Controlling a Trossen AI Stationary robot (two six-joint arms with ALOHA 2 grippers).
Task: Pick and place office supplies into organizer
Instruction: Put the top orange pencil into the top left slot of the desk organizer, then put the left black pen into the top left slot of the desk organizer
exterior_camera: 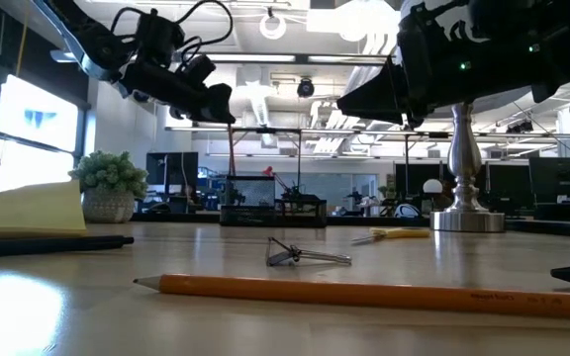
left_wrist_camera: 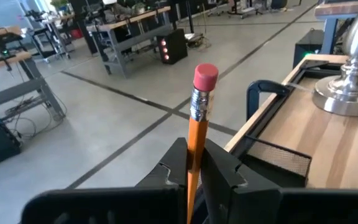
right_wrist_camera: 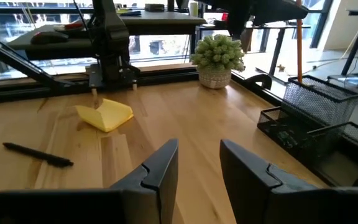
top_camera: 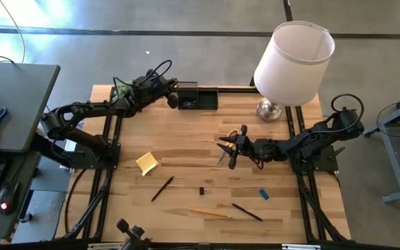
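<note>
left wrist view alone: pencil (left_wrist_camera: 197,134) eraser-up between left fingers (left_wrist_camera: 166,177)

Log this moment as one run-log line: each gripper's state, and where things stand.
left gripper: shut on orange pencil, above organizer | right gripper: open, above scissors | table: items left

Orange pencil (left_wrist_camera: 196,134) — pink eraser; black organizer (top_camera: 197,96)

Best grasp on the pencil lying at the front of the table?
Take the orange pencil at mid-shaft, coming straight down, fingers closing across its width. It lies flat on the table with clear wood either side; the free right gripper hovers open nearest.
</note>
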